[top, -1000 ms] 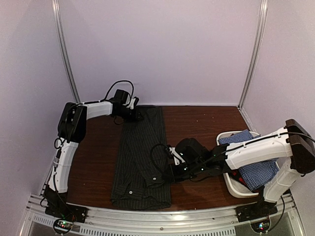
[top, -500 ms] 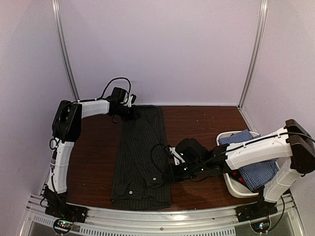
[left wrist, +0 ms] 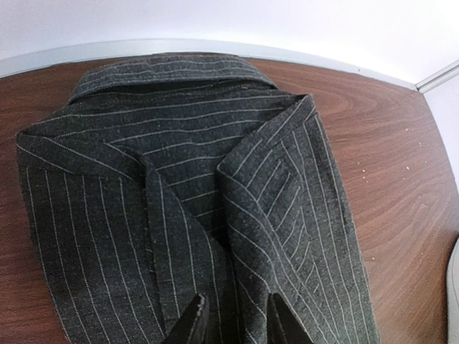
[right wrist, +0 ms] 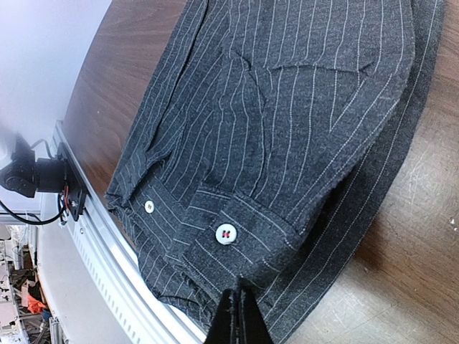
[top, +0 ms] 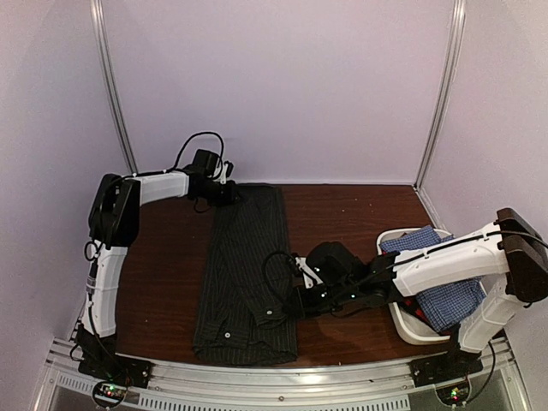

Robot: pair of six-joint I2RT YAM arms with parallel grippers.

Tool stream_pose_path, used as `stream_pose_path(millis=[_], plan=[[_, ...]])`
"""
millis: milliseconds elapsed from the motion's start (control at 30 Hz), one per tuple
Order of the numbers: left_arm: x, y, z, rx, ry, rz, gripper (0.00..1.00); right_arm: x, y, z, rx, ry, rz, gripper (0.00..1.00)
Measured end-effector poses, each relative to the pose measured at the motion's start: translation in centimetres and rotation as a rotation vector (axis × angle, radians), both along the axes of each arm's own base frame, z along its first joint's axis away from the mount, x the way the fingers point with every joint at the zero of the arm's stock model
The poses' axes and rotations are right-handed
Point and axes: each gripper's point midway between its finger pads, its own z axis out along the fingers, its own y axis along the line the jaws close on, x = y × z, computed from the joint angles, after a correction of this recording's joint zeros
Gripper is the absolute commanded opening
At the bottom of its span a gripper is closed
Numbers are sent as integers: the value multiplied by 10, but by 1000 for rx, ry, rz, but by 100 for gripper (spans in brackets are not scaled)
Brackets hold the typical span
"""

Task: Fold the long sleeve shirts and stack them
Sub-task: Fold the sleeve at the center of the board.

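Note:
A black pinstriped long sleeve shirt [top: 244,274] lies folded in a long strip down the brown table, collar at the far end. My left gripper [top: 233,195] hovers at that collar end, and in its wrist view the jaws [left wrist: 237,319] stand open just over the folded shoulder cloth [left wrist: 186,179]. My right gripper [top: 278,314] is at the shirt's near right edge. Its fingers [right wrist: 237,297] are shut on nothing, above the sleeve cuff with the white button [right wrist: 226,233]. A blue-white check shirt [top: 449,300] lies in the tub, partly hidden by the right arm.
The white plastic tub [top: 409,330] stands at the right, under the right forearm. A metal rail [top: 274,377] runs along the near table edge, close to the shirt's hem. Pale walls close in the back and both sides. Bare wood [top: 342,214] shows right of the shirt.
The left gripper has drawn back a little toward the far wall at the collar. The right arm and the shirt have not visibly moved.

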Motion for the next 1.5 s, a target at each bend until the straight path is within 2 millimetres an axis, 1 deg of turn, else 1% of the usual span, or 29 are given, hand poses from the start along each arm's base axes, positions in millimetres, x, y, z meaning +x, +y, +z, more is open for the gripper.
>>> stream_pose_path(millis=[300,367,500,633,733,800,933,1033,1067,1167,1267,1333,1500], plan=[[-2,4,-2,22,19,12,28,-2,1,0,12,5,6,0],[-6,6,-4,26,29,13,28,-5,2,-1,12,10,14,0],[-14,9,7,26,29,12,27,-15,6,-2,15,19,42,0],[-22,7,24,19,16,4,27,-26,10,-7,7,31,70,0],[-27,1,31,12,4,-9,26,-30,10,-14,-4,45,76,0],[-32,-6,32,8,6,-26,25,-31,10,-17,-12,52,78,0],[-46,-23,24,3,27,-69,25,-31,10,-19,-15,58,74,0],[-51,-35,19,-9,33,-92,25,-31,10,-19,-15,59,73,0],[-51,-38,14,-9,38,-96,24,-31,10,-19,-15,59,73,1],[-50,-40,-7,1,66,-96,24,-32,10,-19,-15,58,73,5],[-45,-39,-37,22,102,-86,24,-32,10,-19,-16,59,72,9],[-43,-37,-53,34,125,-79,24,-32,9,-21,-19,59,73,12],[-30,-34,-46,25,99,-62,24,-34,2,-26,-42,61,67,25]])
